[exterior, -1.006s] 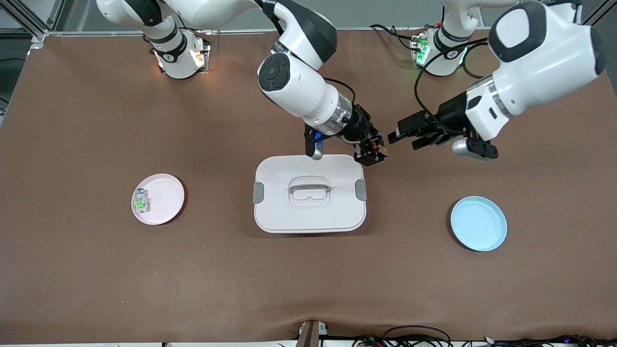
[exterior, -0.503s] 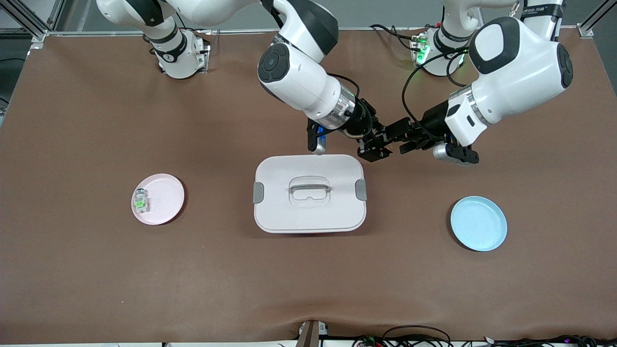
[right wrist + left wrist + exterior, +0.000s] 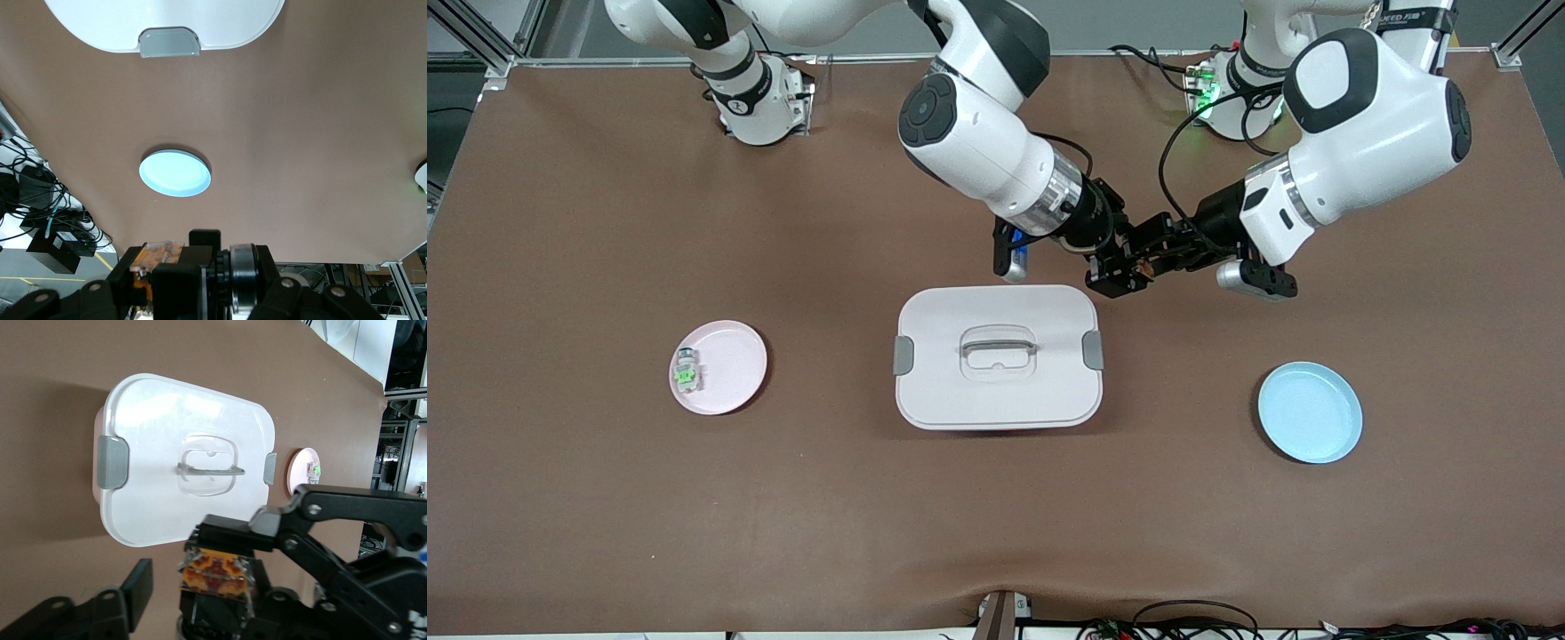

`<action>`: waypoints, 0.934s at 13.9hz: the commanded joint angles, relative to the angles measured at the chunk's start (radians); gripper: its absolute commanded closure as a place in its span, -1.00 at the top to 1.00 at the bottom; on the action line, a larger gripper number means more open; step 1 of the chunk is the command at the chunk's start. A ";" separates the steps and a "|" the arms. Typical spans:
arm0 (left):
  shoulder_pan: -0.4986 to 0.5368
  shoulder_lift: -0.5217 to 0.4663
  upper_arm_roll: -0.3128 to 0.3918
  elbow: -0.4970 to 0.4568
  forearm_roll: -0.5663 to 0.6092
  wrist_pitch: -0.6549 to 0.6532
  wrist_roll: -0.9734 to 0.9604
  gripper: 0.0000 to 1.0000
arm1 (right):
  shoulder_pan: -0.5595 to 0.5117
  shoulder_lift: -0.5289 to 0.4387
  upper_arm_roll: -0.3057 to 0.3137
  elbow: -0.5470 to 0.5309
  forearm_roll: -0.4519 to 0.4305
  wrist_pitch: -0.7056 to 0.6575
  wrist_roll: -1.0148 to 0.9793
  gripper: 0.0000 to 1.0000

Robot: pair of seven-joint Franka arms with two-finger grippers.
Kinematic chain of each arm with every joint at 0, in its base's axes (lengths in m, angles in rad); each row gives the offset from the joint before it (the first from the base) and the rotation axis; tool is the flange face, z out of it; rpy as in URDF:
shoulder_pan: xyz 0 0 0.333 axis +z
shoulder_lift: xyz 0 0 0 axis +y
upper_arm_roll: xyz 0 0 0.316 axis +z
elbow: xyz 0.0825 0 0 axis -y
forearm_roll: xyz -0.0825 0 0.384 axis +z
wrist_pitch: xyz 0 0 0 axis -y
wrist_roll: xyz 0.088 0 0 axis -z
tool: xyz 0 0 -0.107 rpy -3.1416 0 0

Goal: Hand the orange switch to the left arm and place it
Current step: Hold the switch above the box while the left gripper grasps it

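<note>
The orange switch (image 3: 1136,264) is pinched in my right gripper (image 3: 1121,272), which is shut on it. It hangs over the bare cloth just off the corner of the white box (image 3: 996,356) toward the left arm's end. My left gripper (image 3: 1152,254) meets it head-on with a finger on each side of the switch. In the left wrist view the switch (image 3: 215,570) shows its orange face, and one left finger (image 3: 138,590) stands a small gap away from it. The right wrist view shows the switch (image 3: 157,257) at my right gripper (image 3: 167,275).
The box (image 3: 167,427) has grey side clips and a recessed handle. A blue plate (image 3: 1310,412) lies toward the left arm's end. A pink plate (image 3: 734,356) toward the right arm's end carries a small component with a green mark (image 3: 686,372).
My left gripper has come in to the switch and its fingers have narrowed around it. The right gripper has shifted slightly away from the box while still holding the switch.
</note>
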 commanded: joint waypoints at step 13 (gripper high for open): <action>0.080 -0.015 -0.005 -0.023 0.121 -0.080 0.138 -1.00 | -0.004 0.014 -0.001 0.044 0.017 0.025 0.015 1.00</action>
